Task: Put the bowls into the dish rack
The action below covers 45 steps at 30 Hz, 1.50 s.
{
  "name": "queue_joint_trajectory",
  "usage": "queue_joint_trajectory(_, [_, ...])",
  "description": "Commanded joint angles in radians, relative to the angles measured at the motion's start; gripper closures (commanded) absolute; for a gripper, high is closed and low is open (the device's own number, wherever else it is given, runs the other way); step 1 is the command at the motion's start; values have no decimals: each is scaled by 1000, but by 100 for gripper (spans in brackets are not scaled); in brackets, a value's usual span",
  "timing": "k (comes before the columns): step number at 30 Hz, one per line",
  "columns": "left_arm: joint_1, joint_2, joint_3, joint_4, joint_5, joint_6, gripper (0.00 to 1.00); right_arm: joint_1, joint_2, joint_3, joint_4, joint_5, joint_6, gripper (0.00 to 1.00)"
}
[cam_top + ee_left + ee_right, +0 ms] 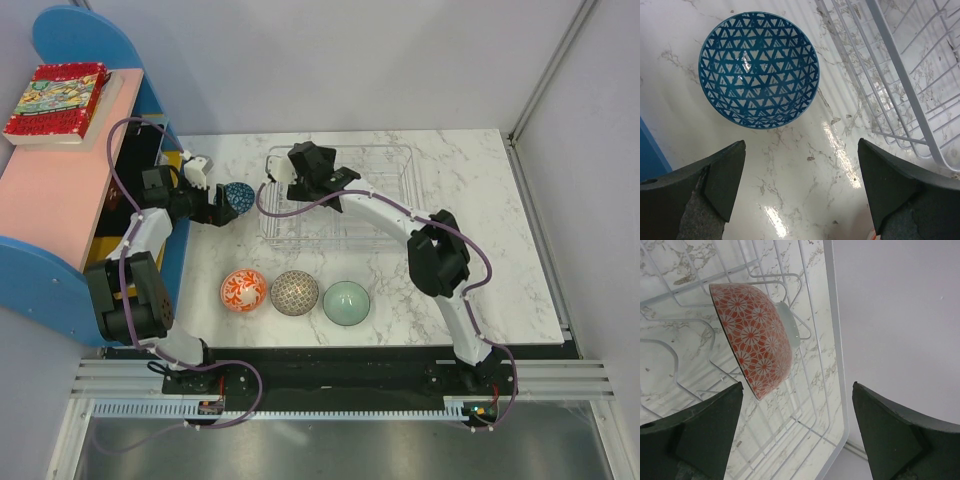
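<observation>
Fingers of the left gripper (801, 150) are spread as wide as they go, with nothing between them and nothing touched. They hover over bare marble, and the blue-and-white bowl (759, 70) sits just ahead of the tips, upright and mouth up. That bowl is by the left edge of the surface (480, 250), just beside the left end of the dish rack (900, 75). Judgement: the arm is lined up to reach for it, and the wide spread leaves room to take the rim.

Fingers of the right gripper (797, 390) are likewise fully spread and empty. This gripper hangs over the rack's far-left corner. Below it, the reddish-brown floral bowl (752, 337) stands on edge among the ribs, tilted, with its foot toward the rack's rim, apart from both fingers. Standing on edge is how the ribs are meant to carry a bowl, propped and taking little room. Counts as loaded.

Three more bowls wait in a row along the near edge, left of middle:
- orange-red floral bowl (244, 291)
- beige lattice bowl (295, 293), just beside it
- mint-green bowl (346, 302)

All three are well apart from the rack and from both grippers. The first two look mouth up; the mint one I cannot tell.

Tally, as judged: one bowl racked, four to go, the blue one likely next.
</observation>
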Motion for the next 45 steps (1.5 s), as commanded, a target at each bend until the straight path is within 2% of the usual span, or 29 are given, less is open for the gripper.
queue_joint_trajectory(1, [22,78,40,38,-64,-28,0,9,-122,-22,15,-34,116,3])
queue_joint_trajectory(6, [20,170,109,49,-130,-68,0,7,-265,-152,11,-125,237,3])
queue_joint_trajectory(12, [14,285,229,49,-179,-83,0,6,-388,-238,1,-180,297,3])
queue_joint_trajectory(27, [-107,400,295,20,-429,-10,0,-39,-572,-298,-39,-272,401,2])
queue_joint_trajectory(32, [-129,455,355,-72,-435,-5,3,-60,-644,-321,-53,-300,429,3])
queue_joint_trajectory(38, [-142,472,379,-88,-434,-4,12,-88,-710,-373,-54,-330,446,3])
queue_joint_trajectory(45, [-144,431,364,-88,-409,-23,13,-115,-725,-391,-54,-355,460,3])
